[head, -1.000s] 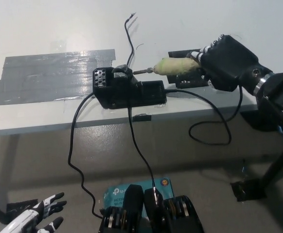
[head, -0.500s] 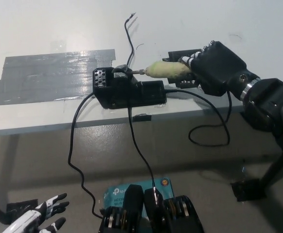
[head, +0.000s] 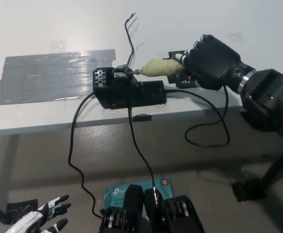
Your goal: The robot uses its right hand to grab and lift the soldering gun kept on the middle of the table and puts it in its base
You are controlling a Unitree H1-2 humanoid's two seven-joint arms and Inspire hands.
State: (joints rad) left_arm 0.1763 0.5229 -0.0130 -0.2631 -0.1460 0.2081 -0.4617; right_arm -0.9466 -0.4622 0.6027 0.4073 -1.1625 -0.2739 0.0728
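Head view: the black right hand [head: 207,60] enters from about three o'clock and is wrapped around the rear of the soldering gun [head: 158,67], whose pale yellow-green handle lies nearly level above the white surface [head: 204,19]. The gun's metal tip points toward nine o'clock and reaches the top of the black base [head: 127,91], at or just inside its holder; whether it is seated cannot be told. The base sits close to the surface's near edge, with its front just beside that edge. A patch of grey tape [head: 51,75] lies flat at nine o'clock of the base, touching or nearly touching its left end. A thin black wire [head: 128,36] rises from the base toward twelve o'clock, across bare white surface. Black cables [head: 76,145] drop over the near edge toward six o'clock, and another loops below the right hand. Open room lies at twelve o'clock of the gun. The white left hand [head: 46,218] rests at seven o'clock, low, with fingers spread and holding nothing.
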